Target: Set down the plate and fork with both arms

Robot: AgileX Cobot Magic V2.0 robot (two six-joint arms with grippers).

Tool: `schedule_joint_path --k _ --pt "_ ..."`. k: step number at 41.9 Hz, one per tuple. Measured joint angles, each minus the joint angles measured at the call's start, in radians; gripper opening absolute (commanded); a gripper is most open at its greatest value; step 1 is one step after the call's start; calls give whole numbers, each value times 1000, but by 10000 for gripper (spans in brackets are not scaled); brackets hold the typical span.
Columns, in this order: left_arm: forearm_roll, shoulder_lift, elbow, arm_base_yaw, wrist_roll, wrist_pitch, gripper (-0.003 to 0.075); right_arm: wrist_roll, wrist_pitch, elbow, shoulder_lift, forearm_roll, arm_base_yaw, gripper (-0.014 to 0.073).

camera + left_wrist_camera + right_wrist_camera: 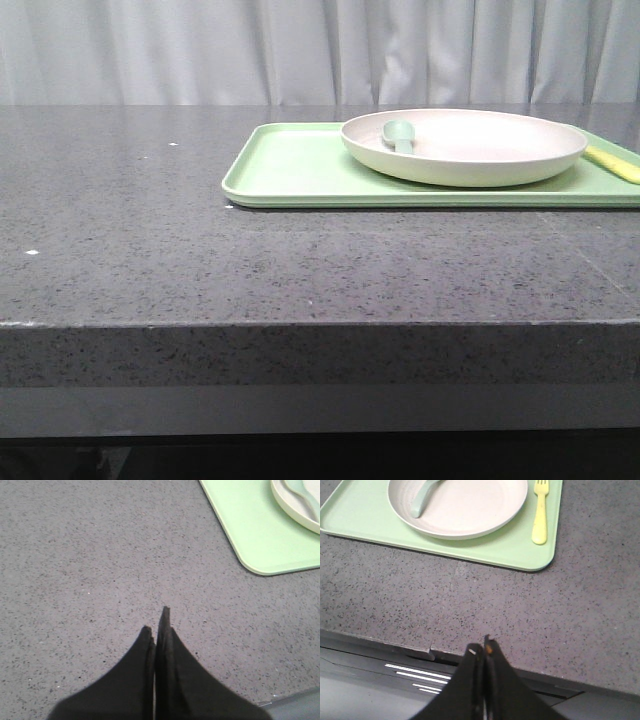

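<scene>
The cream plate (470,146) rests on the light-green tray (290,170) at the back right of the table; it also shows in the right wrist view (465,507) and partly in the left wrist view (295,505). A pale grey-green spoon (399,135) lies in the plate. The yellow fork (540,512) lies on the tray beside the plate; its handle shows in the front view (612,164). My left gripper (156,625) is shut and empty over bare table, well short of the tray. My right gripper (483,646) is shut and empty above the table's front edge. Neither gripper shows in the front view.
The dark speckled table top (150,230) stretches left and in front of the tray. Its front edge (430,652) runs below my right gripper. A grey curtain (300,50) hangs behind the table.
</scene>
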Motion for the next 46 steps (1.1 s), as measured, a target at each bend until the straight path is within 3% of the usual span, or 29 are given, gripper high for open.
schedule_joint_path --k 27,38,46 --pt "16 -62 21 9 -1 -30 -18 1 -4 0 0 0 0 -91" --pt "55 -412 258 115 1 -187 -18 1 -4 0 0 0 0 -91" --pt "58 -622 470 132 1 -336 -18 1 -4 0 0 0 0 -91"
